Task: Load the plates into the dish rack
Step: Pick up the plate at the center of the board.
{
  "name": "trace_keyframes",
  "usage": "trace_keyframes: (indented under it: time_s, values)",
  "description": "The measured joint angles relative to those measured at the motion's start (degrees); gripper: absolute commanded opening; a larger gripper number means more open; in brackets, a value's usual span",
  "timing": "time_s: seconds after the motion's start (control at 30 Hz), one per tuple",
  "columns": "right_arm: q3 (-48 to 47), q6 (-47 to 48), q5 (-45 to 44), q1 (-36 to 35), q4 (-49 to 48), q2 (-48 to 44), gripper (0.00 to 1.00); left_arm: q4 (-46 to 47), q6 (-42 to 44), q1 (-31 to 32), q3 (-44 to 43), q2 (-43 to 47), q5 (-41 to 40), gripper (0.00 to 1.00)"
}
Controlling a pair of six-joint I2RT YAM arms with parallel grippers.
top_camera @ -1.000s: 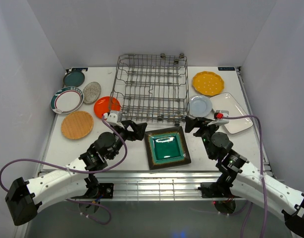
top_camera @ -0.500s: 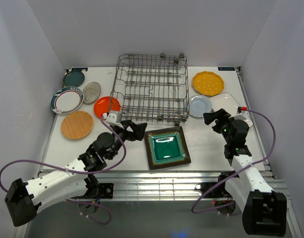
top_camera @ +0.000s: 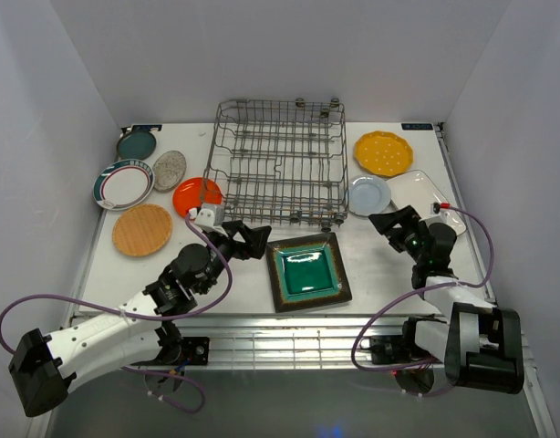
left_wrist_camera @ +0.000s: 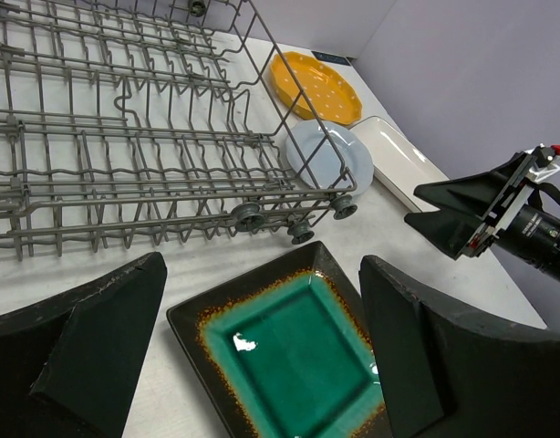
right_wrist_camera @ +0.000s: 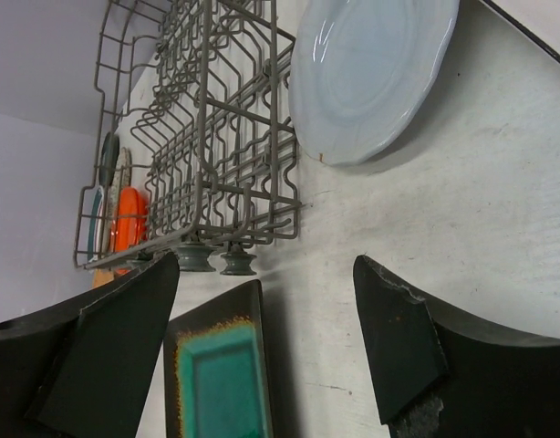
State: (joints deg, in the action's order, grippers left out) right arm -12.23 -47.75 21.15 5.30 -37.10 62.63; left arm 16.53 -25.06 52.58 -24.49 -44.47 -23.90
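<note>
The grey wire dish rack [top_camera: 278, 164] stands at the table's middle back with no plates in it. The dark green-centred square plate [top_camera: 307, 271] lies flat in front of it. My left gripper [top_camera: 255, 239] is open and empty, just left of that plate; in the left wrist view [left_wrist_camera: 262, 301] its fingers straddle the plate [left_wrist_camera: 298, 356] from above. My right gripper [top_camera: 388, 222] is open and empty, near the pale blue plate [top_camera: 368, 194], pointing toward the rack's front right corner [right_wrist_camera: 216, 137].
Left of the rack lie the orange [top_camera: 196, 194], wood-tone [top_camera: 142, 229], teal-rimmed white [top_camera: 123, 184], speckled grey [top_camera: 170, 170] and teal [top_camera: 136, 144] plates. At right lie the yellow scalloped plate [top_camera: 383, 152] and the white rectangle [top_camera: 417, 189].
My right arm has swung from the rack's front right corner out to the right and folded back, its gripper still open. The left arm and all plates have not moved.
</note>
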Motion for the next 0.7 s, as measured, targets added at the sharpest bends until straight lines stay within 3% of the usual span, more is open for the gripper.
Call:
trace_keyframes:
  time_s: [0.4,0.7]
  values:
    - [0.0,-1.8,-5.8,0.0,-6.3,4.0,0.77,0.0,0.0,0.0,0.0,0.0,0.3,0.98]
    - [-1.9,-2.0,-10.0,-0.2,-7.9,12.6,0.76,0.0,0.0,0.0,0.0,0.0,0.5,0.98]
